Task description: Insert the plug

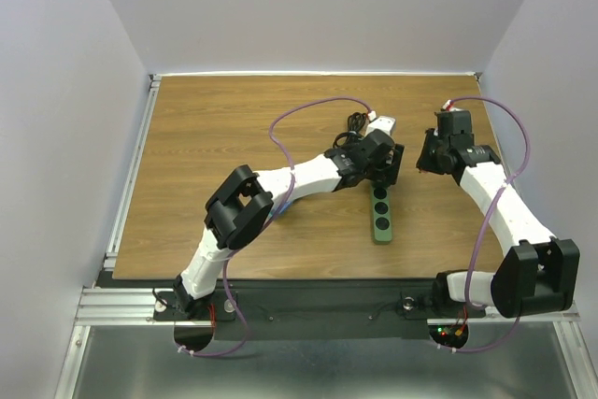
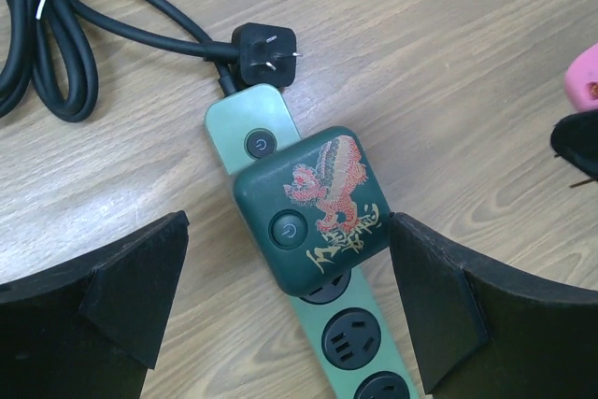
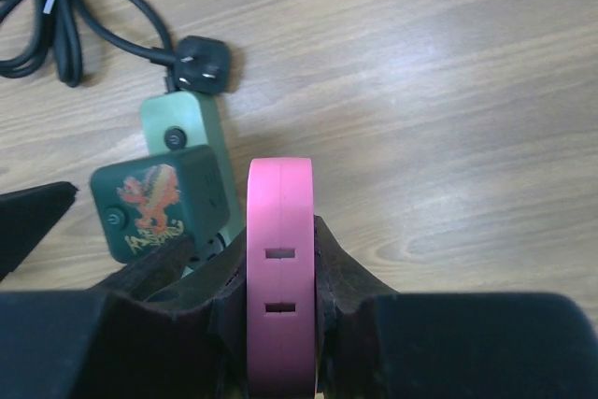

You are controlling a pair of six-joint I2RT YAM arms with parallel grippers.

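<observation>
A light green power strip (image 1: 382, 217) lies on the wooden table, with round black sockets (image 2: 350, 340). A dark green cube adapter with a red dragon (image 2: 313, 207) sits over the strip's upper socket. My left gripper (image 2: 285, 273) is open and straddles the adapter; its right finger (image 2: 439, 296) is at the adapter's corner. My right gripper (image 3: 280, 263) is shut on a pink plug (image 3: 280, 277), held just right of the strip (image 3: 182, 119) and above the table. The pink plug shows at the right edge of the left wrist view (image 2: 584, 78).
The strip's black cord is coiled and tied (image 2: 47, 44) behind it, ending in a black plug (image 2: 266, 53) that lies on the table by the strip's switch end. A metal rail (image 1: 131, 165) runs along the table's left edge. Grey walls enclose the table.
</observation>
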